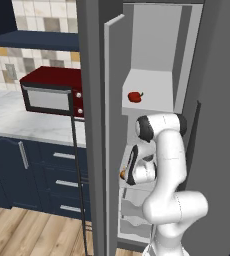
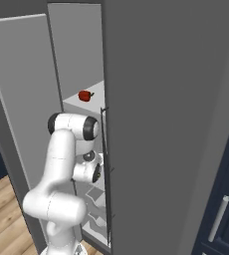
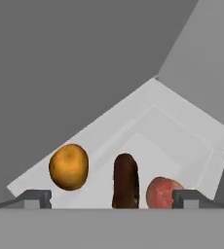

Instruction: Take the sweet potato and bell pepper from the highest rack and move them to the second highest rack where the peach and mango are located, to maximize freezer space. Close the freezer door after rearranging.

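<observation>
My claw (image 3: 112, 198) stands wide, its two dark fingertips (image 3: 36, 198) far apart at the lower corners of the hand view, and nothing is gripped between them. Just ahead, in the gap between the tips, the sweet potato (image 3: 125, 181) lies on its side on the second highest rack (image 3: 153, 141), apart from both tips. To its left as my hand sees it sits the mango (image 3: 69, 166), near one fingertip; on the other side the peach (image 3: 161, 193) lies just beside the other tip, and I cannot tell whether they touch. From the left base view, my arm (image 1: 169, 165) rises from below, bends at the elbow and folds back down, so that the hand reaches into the open freezer at the level of the lower shelf, with the mango's orange edge peeking beside my wrist. Well above my claw, the bell pepper (image 1: 135, 96) rests alone on the highest rack (image 1: 152, 87). The freezer door (image 1: 114, 135) stands open to my left.
</observation>
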{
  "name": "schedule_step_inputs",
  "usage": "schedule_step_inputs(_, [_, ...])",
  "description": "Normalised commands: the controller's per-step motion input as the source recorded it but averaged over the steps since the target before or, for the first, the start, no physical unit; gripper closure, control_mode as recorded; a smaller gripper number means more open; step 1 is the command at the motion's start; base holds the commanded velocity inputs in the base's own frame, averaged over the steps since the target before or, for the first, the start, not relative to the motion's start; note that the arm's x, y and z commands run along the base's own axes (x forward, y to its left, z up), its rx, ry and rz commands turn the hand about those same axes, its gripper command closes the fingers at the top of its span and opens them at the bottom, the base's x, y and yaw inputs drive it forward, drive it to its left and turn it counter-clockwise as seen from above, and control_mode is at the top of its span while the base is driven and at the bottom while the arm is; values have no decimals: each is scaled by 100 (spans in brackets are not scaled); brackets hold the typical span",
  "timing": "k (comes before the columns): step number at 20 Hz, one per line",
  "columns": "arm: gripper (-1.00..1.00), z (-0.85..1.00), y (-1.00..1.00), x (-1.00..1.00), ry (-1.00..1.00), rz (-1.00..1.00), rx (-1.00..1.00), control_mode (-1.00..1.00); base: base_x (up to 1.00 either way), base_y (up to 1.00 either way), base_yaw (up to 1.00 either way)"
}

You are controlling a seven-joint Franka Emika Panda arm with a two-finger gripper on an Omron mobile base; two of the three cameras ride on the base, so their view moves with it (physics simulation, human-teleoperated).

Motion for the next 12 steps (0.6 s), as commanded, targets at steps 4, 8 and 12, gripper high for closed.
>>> schedule_step_inputs(4, [-100,73,14,-65,-45,-1,0,-100,0,0,0])
schedule_step_inputs(8, [-100,42,12,-95,-55,-2,0,-100,0,0,0])
schedule_step_inputs(12, [-100,43,16,-100,-33,0,0,-100,0,0,0])
